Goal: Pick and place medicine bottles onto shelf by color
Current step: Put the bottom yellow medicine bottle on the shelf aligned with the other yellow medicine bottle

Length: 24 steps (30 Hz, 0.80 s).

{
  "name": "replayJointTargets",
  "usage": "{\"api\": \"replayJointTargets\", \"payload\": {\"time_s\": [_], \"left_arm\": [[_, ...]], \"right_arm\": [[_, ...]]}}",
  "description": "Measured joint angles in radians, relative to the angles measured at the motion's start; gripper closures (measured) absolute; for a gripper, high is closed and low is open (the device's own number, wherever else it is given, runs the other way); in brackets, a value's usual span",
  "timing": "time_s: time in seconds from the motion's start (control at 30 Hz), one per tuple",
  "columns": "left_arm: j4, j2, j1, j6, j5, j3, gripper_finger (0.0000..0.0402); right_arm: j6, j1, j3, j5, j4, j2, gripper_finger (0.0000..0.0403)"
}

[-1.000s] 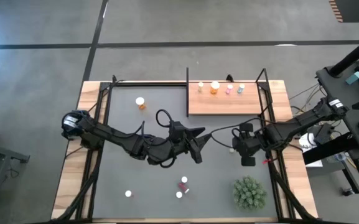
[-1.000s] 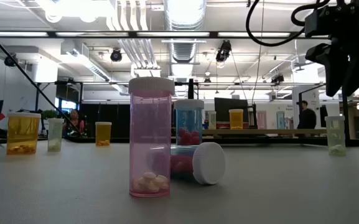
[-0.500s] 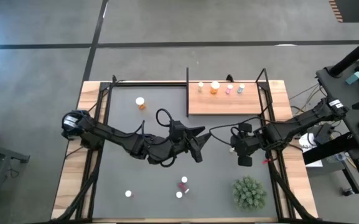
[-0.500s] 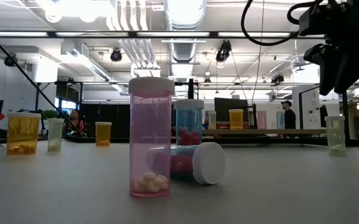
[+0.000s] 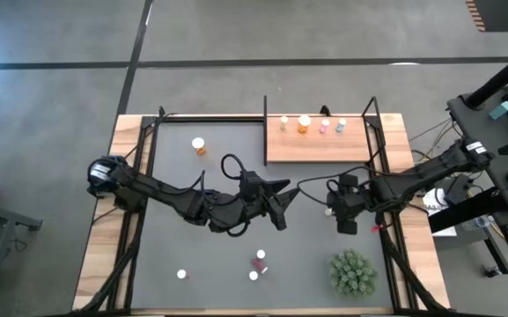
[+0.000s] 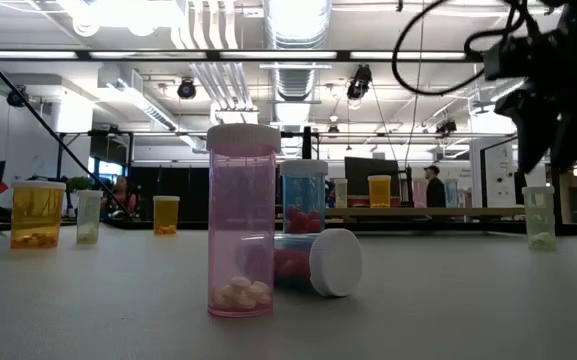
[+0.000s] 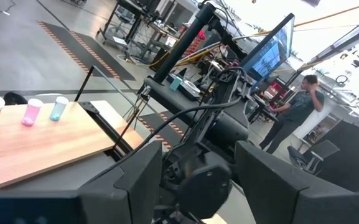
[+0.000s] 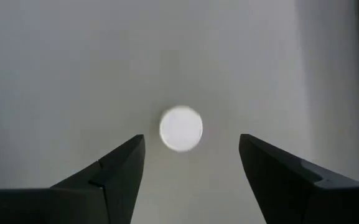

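From the low view we see a pink bottle (image 6: 241, 222) standing nearest us, with a tipped bottle (image 6: 313, 262) just behind it, its white cap toward us, and another upright bottle (image 6: 304, 196) half hidden behind both. We cannot make out the tipped bottle's label or how full it is. Farther off, near the mat's (image 5: 192, 255) right edge, a pale bottle (image 6: 539, 216) stands upright below the right gripper (image 6: 553, 95), whose top is cut off by the picture edge. The right wrist view looks straight down on that bottle's white cap (image 8: 181, 128), which sits between the two fingers (image 8: 120, 165) without touching either: the jaws are released and hold nothing. A second ago the right gripper hung a little higher with its jaws narrower; now it hovers over the bottle, spread wider. The left gripper (image 5: 282, 204) waits near the mat's middle, unmoved, its jaws apart and empty. At the table's far edge, the shelf (image 5: 315, 145) carries four bottles in a row along its back. A lone orange bottle (image 5: 199, 145) stands near the mat's far left corner.
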Motion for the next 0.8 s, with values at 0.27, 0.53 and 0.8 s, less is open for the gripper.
{"api": "replayJointTargets", "payload": {"time_s": [0.27, 0.53, 0.8], "left_arm": [[0.001, 0.000, 0.000, 0.033, 0.000, 0.000, 0.0214], [0.001, 0.000, 0.000, 0.043, 0.000, 0.000, 0.0214], [0.001, 0.000, 0.001, 0.044, 0.000, 0.000, 0.0214]], "right_arm": [[-0.004, -0.028, -0.043, -0.039, 0.046, 0.000, 0.0158], [-0.012, -0.061, -0.085, -0.067, 0.125, 0.008, 0.0161], [-0.028, -0.090, -0.090, -0.099, 0.178, 0.023, 0.0181]]}}
